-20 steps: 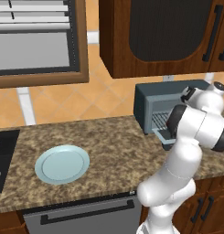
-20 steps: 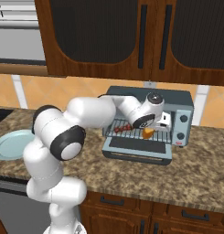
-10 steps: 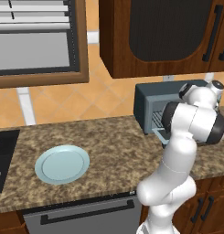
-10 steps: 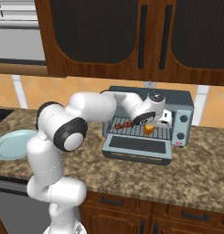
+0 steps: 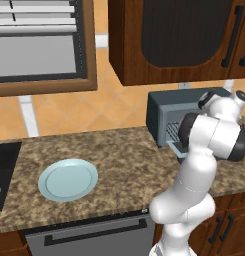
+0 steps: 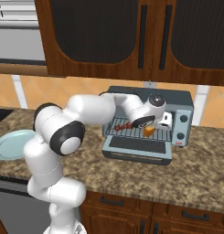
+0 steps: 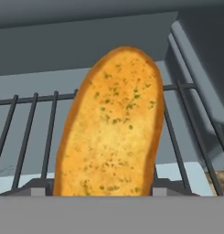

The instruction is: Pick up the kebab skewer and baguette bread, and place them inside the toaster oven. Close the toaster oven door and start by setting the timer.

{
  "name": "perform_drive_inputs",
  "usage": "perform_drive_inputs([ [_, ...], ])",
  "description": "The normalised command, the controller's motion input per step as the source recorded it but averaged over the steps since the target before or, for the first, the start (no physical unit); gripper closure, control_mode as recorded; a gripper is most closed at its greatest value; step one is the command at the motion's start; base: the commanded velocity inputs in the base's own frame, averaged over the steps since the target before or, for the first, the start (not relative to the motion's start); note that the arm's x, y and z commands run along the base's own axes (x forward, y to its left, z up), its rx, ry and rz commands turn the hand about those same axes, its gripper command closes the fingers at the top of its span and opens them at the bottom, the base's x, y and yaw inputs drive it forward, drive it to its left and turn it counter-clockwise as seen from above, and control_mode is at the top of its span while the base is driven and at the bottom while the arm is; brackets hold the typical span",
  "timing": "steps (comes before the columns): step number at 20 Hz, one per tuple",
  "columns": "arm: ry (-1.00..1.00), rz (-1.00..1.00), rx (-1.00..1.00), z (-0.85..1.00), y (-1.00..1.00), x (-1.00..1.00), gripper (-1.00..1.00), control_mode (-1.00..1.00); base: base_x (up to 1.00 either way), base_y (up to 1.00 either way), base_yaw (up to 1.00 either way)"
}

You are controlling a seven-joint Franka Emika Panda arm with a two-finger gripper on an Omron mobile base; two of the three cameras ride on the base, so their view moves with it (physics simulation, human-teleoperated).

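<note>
The blue-grey toaster oven [image 6: 177, 98] stands at the back of the counter with its door [image 6: 136, 148] folded down flat in front. My gripper [image 6: 150, 129] reaches into the right half of the oven and is shut on the golden baguette bread [image 6: 150, 131], held just over the wire rack [image 6: 131, 130]. In the hand view the baguette bread [image 7: 111, 132] stands on end between my gripper's [image 7: 102, 189] fingertips, with the rack bars [image 7: 26, 137] behind it. The dark red kebab skewer [image 6: 124, 126] lies on the rack's left part. From the left the toaster oven [image 5: 169, 107] is partly behind my arm.
A light blue plate [image 5: 68, 179] lies on the granite counter to the left, also seen as the plate [image 6: 10, 144] beside my arm. The oven's control panel [image 6: 181, 125] with knobs is right of the opening. Wooden wall cabinets [image 6: 113, 36] hang above. A dark sink edge [image 5: 1, 170] is far left.
My arm's elbow has shifted while the hand stays in the oven's mouth. The bread remains between the fingers, hardly moved over the rack.
</note>
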Motion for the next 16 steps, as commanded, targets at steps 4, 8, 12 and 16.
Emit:
perform_drive_inputs([
  [4,-0.07,0.00,-0.02,-0.04,0.00,-0.19,-1.00,-1.00,0.00,0.00,0.00],
  [8,-0.02,0.00,0.00,0.00,-0.03,0.00,-1.00,-1.00,0.00,0.00,0.00],
  [12,-0.02,0.00,0.00,0.16,0.00,-0.06,-1.00,-1.00,0.00,0.00,0.00],
  [16,-0.04,0.00,0.00,0.56,-0.01,-0.43,-1.00,-1.00,0.00,0.00,0.00],
])
